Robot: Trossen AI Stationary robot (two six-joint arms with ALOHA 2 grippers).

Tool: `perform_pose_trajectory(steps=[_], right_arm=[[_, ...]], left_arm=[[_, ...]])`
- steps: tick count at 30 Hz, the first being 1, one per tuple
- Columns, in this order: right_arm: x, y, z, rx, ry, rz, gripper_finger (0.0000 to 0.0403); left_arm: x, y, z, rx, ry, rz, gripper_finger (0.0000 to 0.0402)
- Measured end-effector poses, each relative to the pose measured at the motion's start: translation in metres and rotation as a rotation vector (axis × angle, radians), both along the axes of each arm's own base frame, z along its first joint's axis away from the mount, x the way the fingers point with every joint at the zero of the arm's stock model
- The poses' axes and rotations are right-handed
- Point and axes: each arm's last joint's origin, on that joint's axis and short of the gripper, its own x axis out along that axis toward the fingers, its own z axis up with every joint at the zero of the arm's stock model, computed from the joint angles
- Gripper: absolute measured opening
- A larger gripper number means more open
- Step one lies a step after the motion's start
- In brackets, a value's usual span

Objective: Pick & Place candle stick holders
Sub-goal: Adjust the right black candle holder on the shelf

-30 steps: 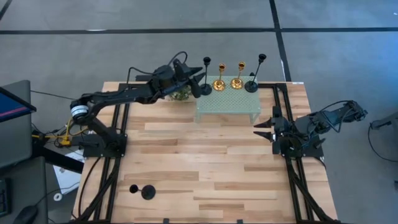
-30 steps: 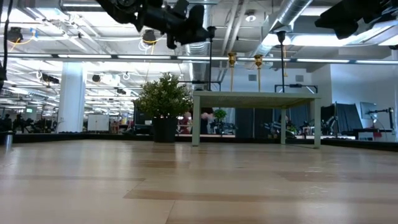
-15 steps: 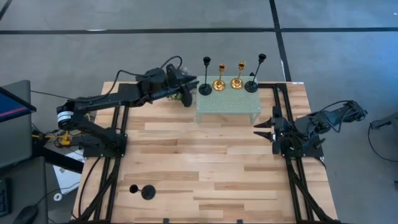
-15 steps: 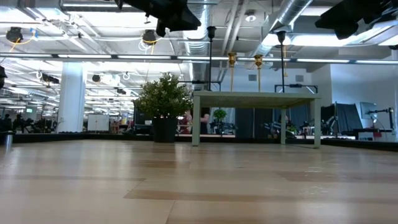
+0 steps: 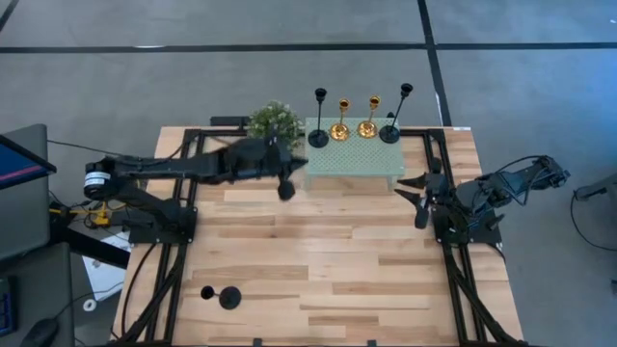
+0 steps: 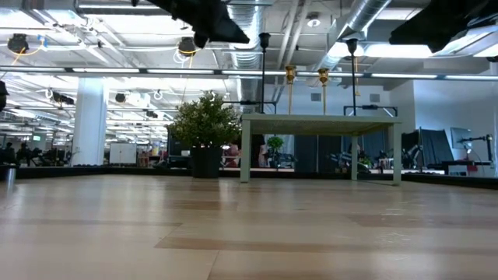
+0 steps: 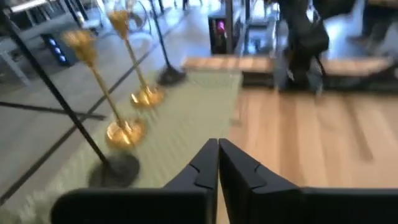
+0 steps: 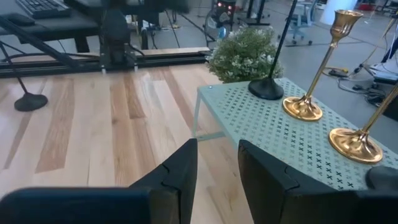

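Note:
Four candle stick holders stand by their bases on the mint-green stand [image 5: 354, 159]: a black one [image 5: 319, 138] at its left, two gold ones [image 5: 339, 130] [image 5: 367, 127] in the middle, and a black one [image 5: 389, 133] at its right. They also show in the left wrist view, black [image 7: 118, 168] and gold [image 7: 124, 132]. A third black holder [image 5: 228, 297] rests on its disc base on the table at the near left. My left gripper [image 5: 286, 183] is shut and empty, near the stand's left near corner. My right gripper [image 5: 415, 200] is open and empty, right of the stand.
A leafy green plant ball [image 5: 275, 120] sits at the far edge, left of the stand. Black frame rails [image 5: 183, 241] run along both table sides. Bare wood lies between the stand and the near edge.
My left gripper has drawn back from the top of the left black holder, going toward the near edge. That holder stays standing on the stand. My right gripper has shifted a little.

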Motion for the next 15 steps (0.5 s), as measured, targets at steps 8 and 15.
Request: perform_pose_trajectory(steps=[8, 15], right_arm=[[0.000, 0.000, 0.000, 0.000, 0.000, -0.001, 0.0107], [0.002, 0.000, -0.009, -0.008, 0.014, -0.010, 0.0107]], left_arm=[[-0.038, -0.028, -0.048, 0.044, -0.026, 0.172, 0.0005], [-0.071, -0.049, -0.074, 0.154, -0.167, -0.070, 0.0006]])
